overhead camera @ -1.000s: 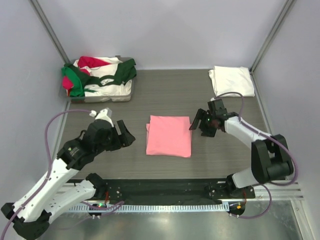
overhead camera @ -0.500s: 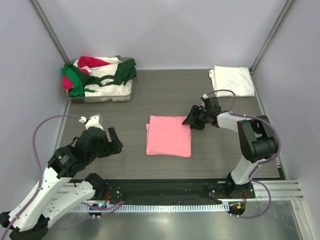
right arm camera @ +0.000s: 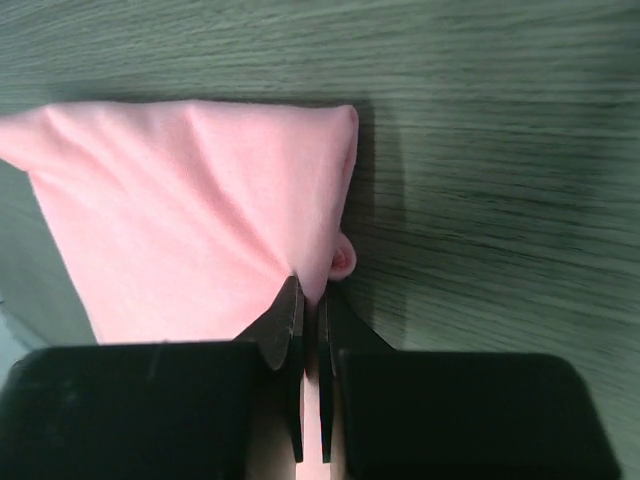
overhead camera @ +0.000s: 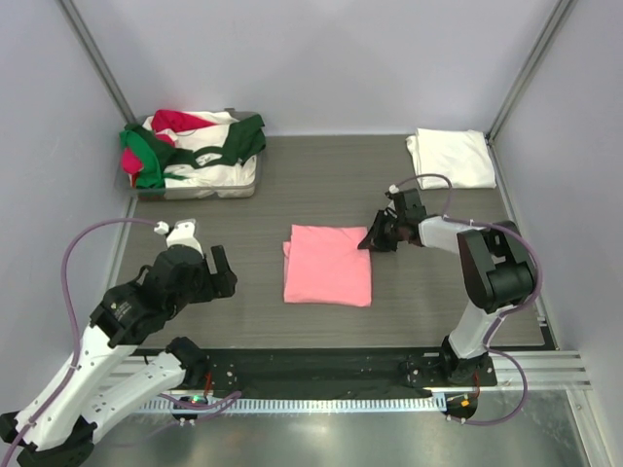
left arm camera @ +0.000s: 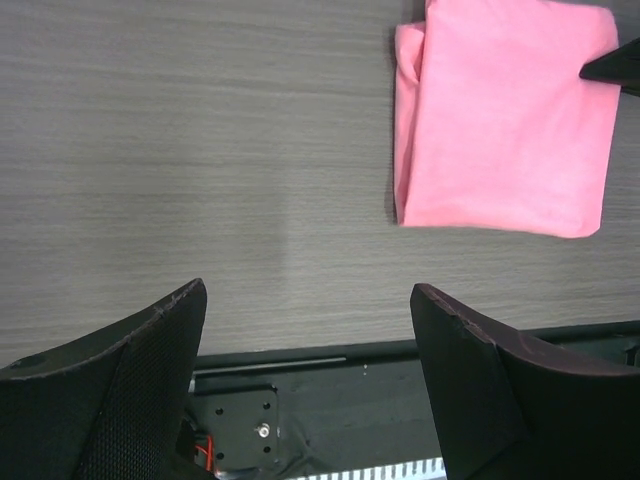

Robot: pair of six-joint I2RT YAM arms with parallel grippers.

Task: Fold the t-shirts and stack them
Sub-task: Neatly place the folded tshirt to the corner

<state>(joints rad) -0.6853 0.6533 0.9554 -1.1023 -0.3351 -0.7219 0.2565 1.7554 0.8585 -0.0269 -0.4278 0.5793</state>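
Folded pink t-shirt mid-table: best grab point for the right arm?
Its far right corner, approached low from the right. The pink t-shirt lies flat, a neat rectangle with layers showing along its left edge; the right edge looks cleaner to pinch. The right gripper is shut on that corner.

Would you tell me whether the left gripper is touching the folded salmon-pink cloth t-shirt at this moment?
No, the left gripper hangs open over the grey wood-grain tabletop, apart from the folded salmon-pink cloth t-shirt.
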